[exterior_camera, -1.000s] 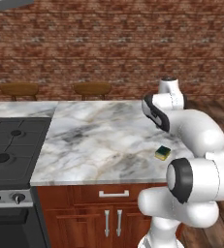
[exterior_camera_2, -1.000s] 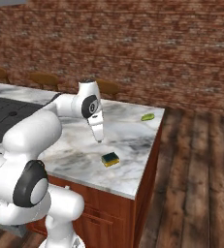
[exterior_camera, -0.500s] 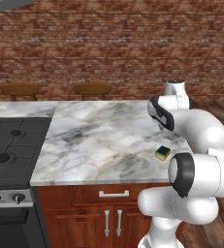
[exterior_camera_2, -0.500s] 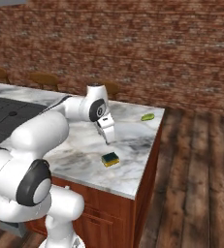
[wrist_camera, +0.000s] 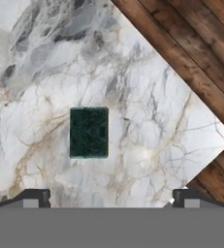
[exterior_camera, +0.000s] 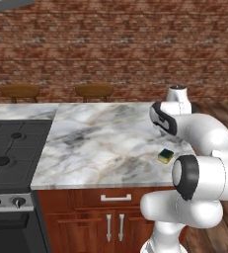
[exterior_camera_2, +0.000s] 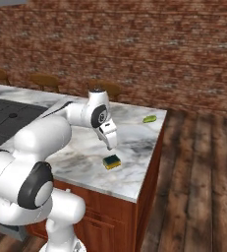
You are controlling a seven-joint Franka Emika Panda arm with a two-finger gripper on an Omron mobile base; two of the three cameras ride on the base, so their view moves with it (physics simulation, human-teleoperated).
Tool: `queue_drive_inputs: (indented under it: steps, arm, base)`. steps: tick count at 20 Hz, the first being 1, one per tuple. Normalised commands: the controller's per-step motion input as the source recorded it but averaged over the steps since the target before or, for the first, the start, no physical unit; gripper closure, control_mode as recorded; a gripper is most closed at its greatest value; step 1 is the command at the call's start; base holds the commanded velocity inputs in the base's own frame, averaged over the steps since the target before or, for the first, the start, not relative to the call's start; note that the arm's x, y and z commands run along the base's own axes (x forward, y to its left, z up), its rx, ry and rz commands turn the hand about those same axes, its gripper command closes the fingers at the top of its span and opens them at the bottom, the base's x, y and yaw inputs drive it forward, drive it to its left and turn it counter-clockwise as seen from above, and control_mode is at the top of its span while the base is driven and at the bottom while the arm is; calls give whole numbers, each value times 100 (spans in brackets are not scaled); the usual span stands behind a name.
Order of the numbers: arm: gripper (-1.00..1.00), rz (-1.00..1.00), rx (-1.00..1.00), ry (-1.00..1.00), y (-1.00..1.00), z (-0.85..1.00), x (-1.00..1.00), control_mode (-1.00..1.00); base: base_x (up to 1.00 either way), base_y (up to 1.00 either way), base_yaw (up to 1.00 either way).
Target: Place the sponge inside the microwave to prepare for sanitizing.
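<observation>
A marble counter (exterior_camera: 100,143) with grey and tan veining tops red-brown wooden cabinets (exterior_camera: 113,217); a black cooktop (exterior_camera: 9,153) adjoins it on one side, and a brick wall (exterior_camera_2: 134,44) with wooden stools (exterior_camera: 93,91) in front closes the room behind, above a dark plank floor (exterior_camera_2: 203,182). The sponge (exterior_camera_2: 112,161), yellow with a dark green top, lies flat near the counter's front corner; a small green item (exterior_camera_2: 150,118) rests well apart, near the far edge. The gripper (exterior_camera_2: 111,144) hangs just above and beside the sponge, its fingers (wrist_camera: 36,197) spread wide and holding nothing; in the hand view the sponge (wrist_camera: 88,132) lies ahead of the tips, untouched. Compared with one second earlier, the hand has swung farther toward the counter's end and come nearer the sponge, which has not shifted.
</observation>
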Motion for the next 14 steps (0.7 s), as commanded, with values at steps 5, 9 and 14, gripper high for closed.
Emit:
queue_drive_inputs:
  steps: [5, 9, 14]
  arm:
    - [-100, -1, 0, 0, 1, -22, 7, -100]
    - [-100, 0, 0, 0, 1, -21, 16, -100]
    - [-100, 0, 0, -3, 0, -23, 19, -100]
  base:
    - [0, 0, 0]
    - [0, 0, 0]
    - [0, 0, 0]
